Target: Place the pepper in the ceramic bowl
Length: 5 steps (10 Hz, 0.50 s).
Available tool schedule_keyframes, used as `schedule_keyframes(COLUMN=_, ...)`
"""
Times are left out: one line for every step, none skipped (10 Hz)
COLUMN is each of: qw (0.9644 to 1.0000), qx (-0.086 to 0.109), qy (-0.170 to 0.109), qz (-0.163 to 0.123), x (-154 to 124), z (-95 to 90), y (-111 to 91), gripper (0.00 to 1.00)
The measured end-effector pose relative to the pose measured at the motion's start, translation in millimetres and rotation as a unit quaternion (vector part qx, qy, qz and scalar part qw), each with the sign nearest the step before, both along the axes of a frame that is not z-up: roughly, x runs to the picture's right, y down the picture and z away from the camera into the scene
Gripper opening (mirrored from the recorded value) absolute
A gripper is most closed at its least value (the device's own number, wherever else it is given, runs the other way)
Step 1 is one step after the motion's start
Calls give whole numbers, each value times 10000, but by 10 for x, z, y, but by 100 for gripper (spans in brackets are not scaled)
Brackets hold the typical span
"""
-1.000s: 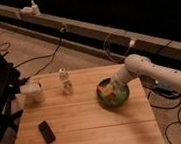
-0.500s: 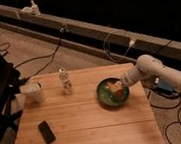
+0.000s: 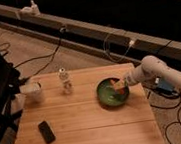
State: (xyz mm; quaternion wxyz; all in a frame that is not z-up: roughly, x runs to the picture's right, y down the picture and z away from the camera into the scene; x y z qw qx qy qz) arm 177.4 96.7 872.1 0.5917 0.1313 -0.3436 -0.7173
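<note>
At the table's (image 3: 86,127) left edge, about nine o'clock from its centre, stands a white mug (image 3: 34,92), with a flat black device (image 3: 46,131) lying at roughly seven o'clock, and a small clear bottle (image 3: 64,80) upright near eleven o'clock; none of these has shifted over the last second. The change is all on the right. A second ago the arm's end was down over the ceramic bowl (image 3: 110,96), covering much of its far-right side; since then it has drawn back toward three o'clock, so that more of the green glazed inside is open to view. The gripper's fingers show as a small orange shape at the bowl's one-to-two o'clock rim, over or just inside the dish. The gripper (image 3: 124,83) is at the bowl's right rim. Whether the pepper already rests in the bowl cannot be made out, but the fingers stand open. I judge the task to be at or just past release: if the pepper is lying free, only the withdrawal remains. The white arm (image 3: 157,72) reaches in from four o'clock, forearm sloping down and leftward from a bent elbow off the table's right edge, wrist low at rim height.
</note>
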Motion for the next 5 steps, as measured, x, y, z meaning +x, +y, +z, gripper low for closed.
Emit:
schedule_keyframes(qw=10000, qx=1, qy=0, qz=1, x=1, z=0, y=0, gripper=75)
schedule_keyframes(qw=10000, qx=1, qy=4, qz=6, x=9, z=-3, y=1, gripper=75)
schedule_keyframes(qw=10000, qx=0, qy=7, qz=8, x=14, z=-3, y=3, gripper=75)
schedule_keyframes(qw=10000, qx=1, qy=-3, qz=3, x=-2, z=-2, y=-2, gripper=75)
schedule_keyframes(qw=10000, qx=0, qy=0, qz=3, x=3, z=-2, y=1, gripper=75)
